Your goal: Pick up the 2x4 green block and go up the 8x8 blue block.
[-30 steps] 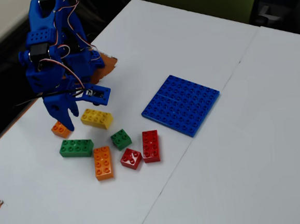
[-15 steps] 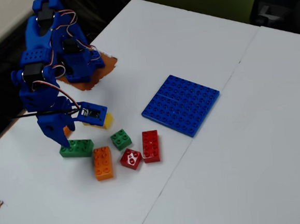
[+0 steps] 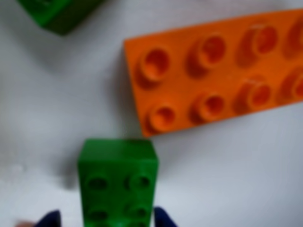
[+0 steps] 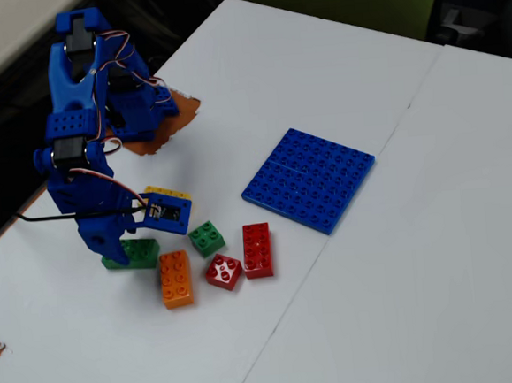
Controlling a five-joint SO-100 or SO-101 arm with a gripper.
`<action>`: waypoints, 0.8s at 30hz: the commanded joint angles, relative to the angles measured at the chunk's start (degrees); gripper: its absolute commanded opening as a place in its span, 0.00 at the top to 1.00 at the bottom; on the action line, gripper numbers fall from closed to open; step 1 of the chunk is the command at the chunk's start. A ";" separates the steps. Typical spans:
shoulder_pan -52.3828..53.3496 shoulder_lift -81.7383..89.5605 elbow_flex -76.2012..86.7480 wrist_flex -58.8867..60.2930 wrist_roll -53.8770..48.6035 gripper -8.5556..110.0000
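**Green brick between the jaws, low on the tabletop**

Right now I see the 2x4 green block (image 3: 117, 182) as a glossy green oblong brick with two rows of studs, only its near end showing in the wrist view. My gripper (image 3: 106, 220) has its blue fingertips (image 3: 163, 217) on either side of the brick, but the jaws are part open, not clenched on it. Just ahead lies an orange brick (image 3: 218, 78), close but apart.

From the fixed view I get what the wrist camera misses: the 8x8 blue block (image 4: 309, 178), a thin flat studded plate, sits well apart to the right on the white tabletop (image 4: 407, 304), with the small green brick (image 4: 206, 238) and two red bricks (image 4: 257, 249) between.
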State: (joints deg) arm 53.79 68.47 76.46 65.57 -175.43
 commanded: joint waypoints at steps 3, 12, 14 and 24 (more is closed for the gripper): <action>-0.88 -0.26 -2.55 0.44 0.35 0.73; -0.62 -1.23 -2.55 0.09 0.35 0.77; -0.53 -1.41 -2.55 0.09 0.35 0.79; -0.88 1.41 -2.72 3.08 5.80 0.92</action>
State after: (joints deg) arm 53.70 66.53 76.46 66.53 -171.56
